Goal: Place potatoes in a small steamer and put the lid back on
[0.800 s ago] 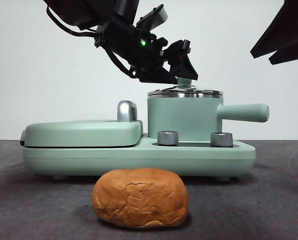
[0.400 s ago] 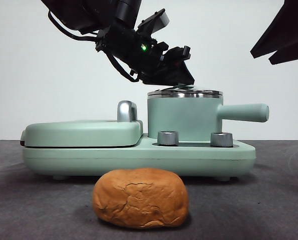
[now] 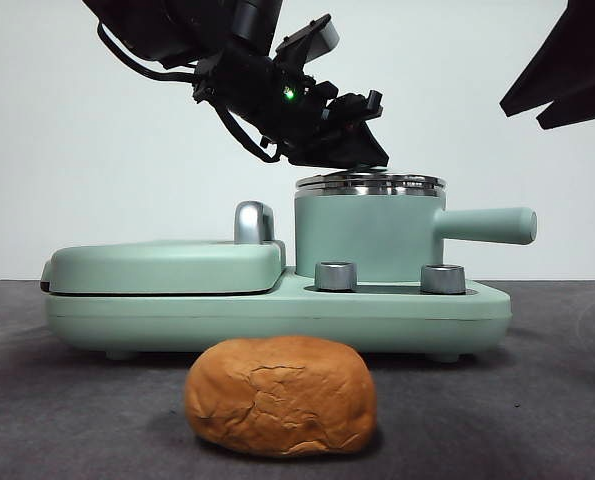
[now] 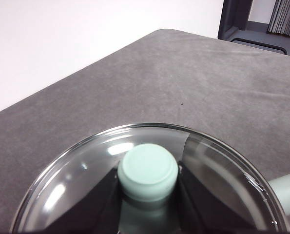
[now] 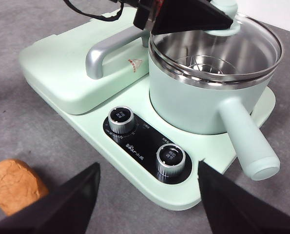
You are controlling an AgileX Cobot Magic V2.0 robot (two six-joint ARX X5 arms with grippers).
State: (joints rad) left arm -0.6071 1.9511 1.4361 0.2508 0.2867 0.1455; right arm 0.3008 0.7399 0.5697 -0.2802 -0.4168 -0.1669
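Observation:
The potato (image 3: pixel 280 395) is an orange-brown cracked lump lying on the grey table in front of the appliance, also seen in the right wrist view (image 5: pixel 13 185). The small steamer (image 3: pixel 367 235) is a mint-green pot with a straight side handle (image 5: pixel 247 141). Its glass lid (image 3: pixel 370 183) is lifted just off the steel rim. My left gripper (image 3: pixel 352 145) reaches down from the upper left. In the left wrist view its jaws press both sides of the lid's mint-green knob (image 4: pixel 147 170). My right gripper (image 5: pixel 147 170) hangs open above the appliance's front, holding nothing.
The steamer stands on a mint-green base with two steel dials (image 5: pixel 121 119) (image 5: pixel 170 159). A flat hinged griddle cover (image 3: pixel 167 265) with a chrome handle (image 3: pixel 252 220) fills the base's left half. The right arm's dark tip (image 3: pixel 562 70) shows at the top right corner.
My left gripper has sunk a little toward the lid, and the knob that showed beneath it a second ago is now hidden between its jaws. The potato and steamer have not moved.

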